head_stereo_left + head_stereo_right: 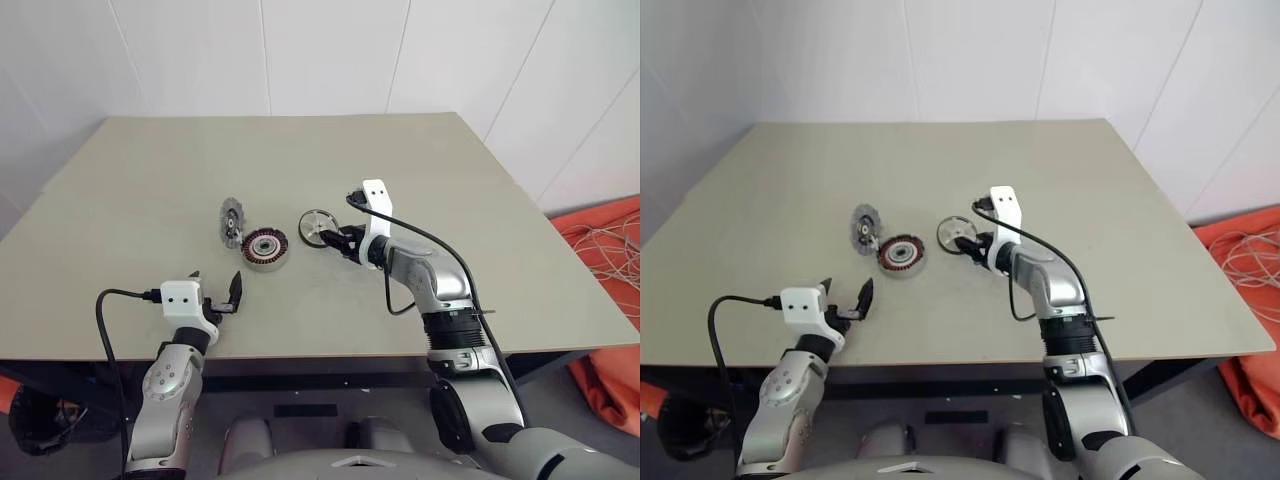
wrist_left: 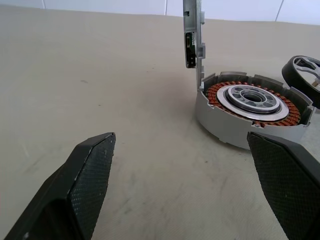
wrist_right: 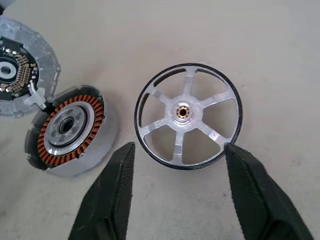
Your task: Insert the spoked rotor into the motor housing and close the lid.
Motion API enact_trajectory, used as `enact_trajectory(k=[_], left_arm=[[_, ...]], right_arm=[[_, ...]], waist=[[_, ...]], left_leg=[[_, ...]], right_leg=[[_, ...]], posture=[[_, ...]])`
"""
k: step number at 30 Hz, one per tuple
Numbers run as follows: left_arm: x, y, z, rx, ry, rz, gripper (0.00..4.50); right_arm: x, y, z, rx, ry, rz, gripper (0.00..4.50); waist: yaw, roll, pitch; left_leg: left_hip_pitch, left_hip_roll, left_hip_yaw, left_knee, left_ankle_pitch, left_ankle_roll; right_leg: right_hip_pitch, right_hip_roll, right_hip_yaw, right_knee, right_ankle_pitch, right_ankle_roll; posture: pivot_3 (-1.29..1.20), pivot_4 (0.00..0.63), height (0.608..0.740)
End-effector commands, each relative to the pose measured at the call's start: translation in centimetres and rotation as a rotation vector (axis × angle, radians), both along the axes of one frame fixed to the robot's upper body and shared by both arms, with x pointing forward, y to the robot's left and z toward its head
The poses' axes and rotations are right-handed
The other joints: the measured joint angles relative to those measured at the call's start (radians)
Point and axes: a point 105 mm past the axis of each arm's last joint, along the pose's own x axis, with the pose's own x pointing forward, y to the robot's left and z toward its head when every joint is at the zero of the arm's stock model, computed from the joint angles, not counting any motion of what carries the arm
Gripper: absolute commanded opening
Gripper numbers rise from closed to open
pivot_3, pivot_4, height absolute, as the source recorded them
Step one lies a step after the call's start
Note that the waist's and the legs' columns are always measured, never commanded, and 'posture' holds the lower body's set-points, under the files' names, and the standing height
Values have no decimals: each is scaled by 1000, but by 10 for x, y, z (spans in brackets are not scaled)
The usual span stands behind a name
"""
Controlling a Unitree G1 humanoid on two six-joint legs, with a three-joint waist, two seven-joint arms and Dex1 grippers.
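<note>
Spoked rotor (image 3: 188, 116) sits tilted on the table (image 1: 130, 190), free of any grip, just beside the motor housing (image 1: 265, 247) at the housing's 3 o'clock in the head view. 6 spokes, small brass-coloured hub, dark outer band on the rim.

Right gripper (image 1: 338, 239) sits at the rotor's near-right edge, angled down toward it. Its 2 fingers are spread less wide than the rotor and straddle its near edge without touching; nothing pinched. Reads as lined up for a rim pinch.

Housing is open, copper windings and silver hub exposed, cavity facing up and ready to take the rotor. Lid (image 1: 232, 221) stands nearly upright at the housing's 10 o'clock edge; it looks hinged or propped there, I cannot tell which. That keeps the drop-in path clear.

Left gripper (image 1: 218, 293) hangs well apart at the housing's 7 o'clock, near the table edge, fingers spread wide, empty, pointing at the housing. Probably staged to steady the housing or tip the lid shut.

Insertion not yet done.
</note>
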Motion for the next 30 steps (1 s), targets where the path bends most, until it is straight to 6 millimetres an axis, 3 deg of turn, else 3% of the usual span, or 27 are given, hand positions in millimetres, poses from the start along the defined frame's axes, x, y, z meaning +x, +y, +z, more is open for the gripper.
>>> enact_trajectory(k=[1, 8, 18, 24, 30], left_arm=[[2, 1, 8, 4, -33, -5, 4500], [2, 1, 7, 1, -31, -4, 4500], [2, 2, 7, 1, -32, -4, 4500], [2, 1, 7, 1, -31, -7, 4500], [2, 1, 6, 0, -31, -9, 4500]], right_arm=[[7, 4, 16, 63, 0, -28, 4402], [15, 8, 19, 184, 107, -99, 4460], [30, -4, 17, 223, 154, -223, 4460], [30, -7, 12, 237, 187, -237, 4460], [23, 3, 4, 270, 250, -199, 4460]], waist=[[0, 0, 0], [0, 0, 0], [1, 0, 0], [1, 1, 0], [1, 1, 0]], left_leg=[[0, 0, 0, 0, 0, 0], [0, 0, 0, 0, 0, 0], [0, 0, 0, 0, 2, -4], [0, 0, 0, 0, 3, -4], [0, 0, 0, 0, 3, -4]], right_leg=[[0, 0, 0, 0, 0, 0], [0, 0, 0, 0, 0, 0], [0, 0, 0, 0, 0, 0], [0, 0, 0, 0, 0, 0], [0, 0, 0, 0, 0, 0]], posture=[[0, 0, 740], [0, 0, 740], [0, 0, 740], [0, 0, 740], [0, 0, 740]])
